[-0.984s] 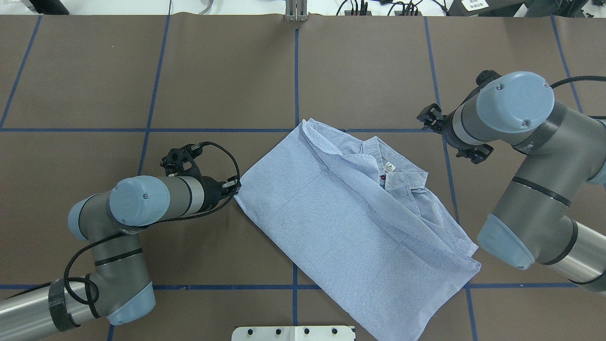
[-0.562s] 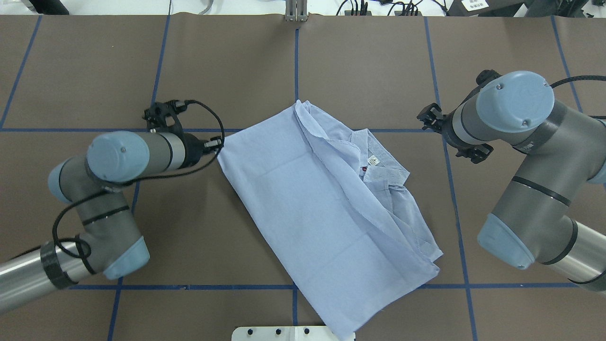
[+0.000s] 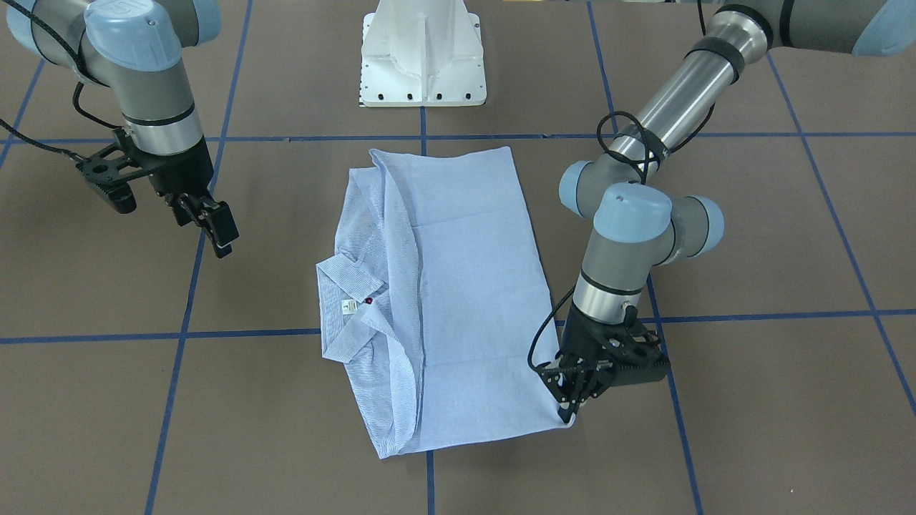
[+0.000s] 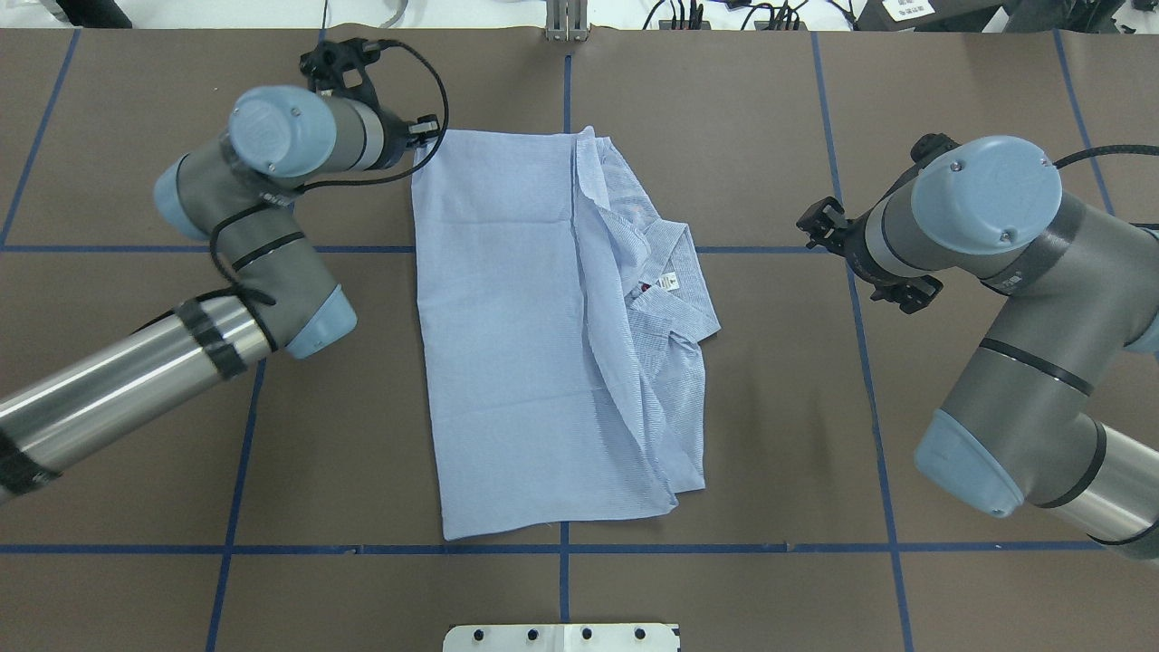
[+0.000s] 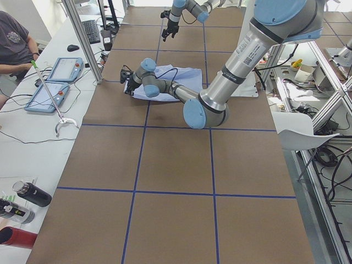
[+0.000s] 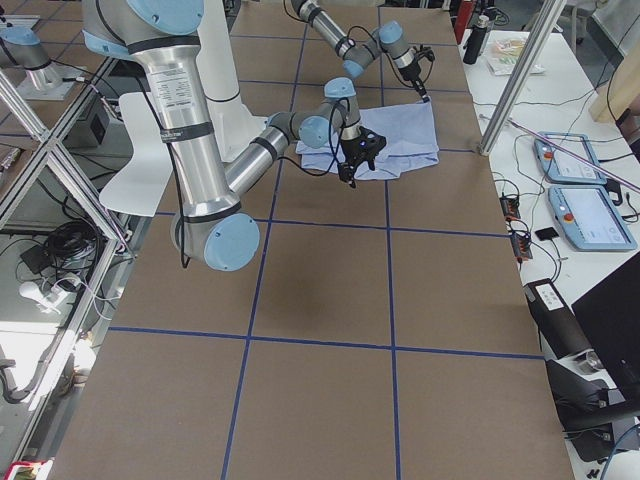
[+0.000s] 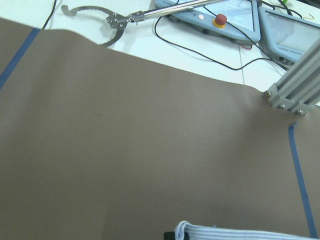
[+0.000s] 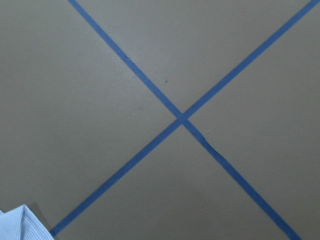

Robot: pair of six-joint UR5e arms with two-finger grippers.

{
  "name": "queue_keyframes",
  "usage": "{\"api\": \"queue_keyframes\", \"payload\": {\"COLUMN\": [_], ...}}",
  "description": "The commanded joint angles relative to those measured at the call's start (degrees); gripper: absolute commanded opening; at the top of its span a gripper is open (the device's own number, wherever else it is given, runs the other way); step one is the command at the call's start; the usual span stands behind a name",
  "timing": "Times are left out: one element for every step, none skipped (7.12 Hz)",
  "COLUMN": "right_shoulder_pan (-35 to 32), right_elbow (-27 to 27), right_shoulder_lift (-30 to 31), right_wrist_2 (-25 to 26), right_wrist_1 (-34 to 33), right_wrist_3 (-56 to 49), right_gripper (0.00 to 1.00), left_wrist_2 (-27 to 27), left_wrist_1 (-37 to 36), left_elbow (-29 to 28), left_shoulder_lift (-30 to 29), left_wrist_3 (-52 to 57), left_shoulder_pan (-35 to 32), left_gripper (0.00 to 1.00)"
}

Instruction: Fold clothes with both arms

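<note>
The light blue striped shirt (image 4: 507, 335) lies folded in a long rectangle on the brown table, collar and white neck label (image 4: 668, 281) on its right side; it also shows in the front view (image 3: 458, 286). My left gripper (image 4: 424, 136) is shut on the shirt's far left corner, low at the table (image 3: 569, 409). The left wrist view shows only the shirt's striped edge (image 7: 250, 232) at the bottom. My right gripper (image 3: 211, 229) hangs open and empty above the table, to the right of the shirt, apart from it (image 4: 818, 223). The right wrist view shows a shirt corner (image 8: 17, 225).
Blue tape lines (image 4: 566, 91) grid the table. The white pedestal base (image 3: 422, 57) stands at the near edge. An aluminium post (image 7: 292, 95) stands at the far edge; beyond it lie control tablets (image 7: 210, 15) and a grabber tool (image 7: 100, 20). A person (image 5: 16, 38) sits at the operators' side.
My left gripper has dragged the shirt's corner away from the robot, toward the far edge. The shirt has swung from a diagonal lie to straight along the grid. The right arm has not moved.
</note>
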State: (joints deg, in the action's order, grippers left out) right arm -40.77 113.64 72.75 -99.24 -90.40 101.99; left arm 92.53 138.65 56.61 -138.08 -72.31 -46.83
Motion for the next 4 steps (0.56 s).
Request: {"api": "queue_keyframes", "payload": {"right_shoulder_pan": [0.4, 1.2, 4.6, 10.3], "right_elbow": [-0.3, -0.6, -1.6, -1.5], "right_shoulder_lift": [-2.0, -3.9, -7.0, -9.4], "right_wrist_2": [0.3, 0.4, 1.8, 8.0], "right_wrist_1": [0.0, 0.1, 0.0, -0.7], "right_wrist_3": [0.1, 0.1, 0.0, 0.0], "right_gripper": [1.00, 1.00, 1.00, 1.00], "left_wrist_2": [0.1, 2.5, 10.3, 12.8], "left_wrist_1": [1.7, 1.5, 1.2, 1.2], "left_elbow": [-3.6, 2.0, 9.2, 19.4], "left_shoulder_lift": [-2.3, 1.5, 7.2, 15.9], "left_wrist_3": [1.9, 2.7, 4.8, 5.4], "left_shoulder_pan": [-1.9, -2.6, -4.7, -5.5], "left_gripper": [1.00, 1.00, 1.00, 1.00]}}
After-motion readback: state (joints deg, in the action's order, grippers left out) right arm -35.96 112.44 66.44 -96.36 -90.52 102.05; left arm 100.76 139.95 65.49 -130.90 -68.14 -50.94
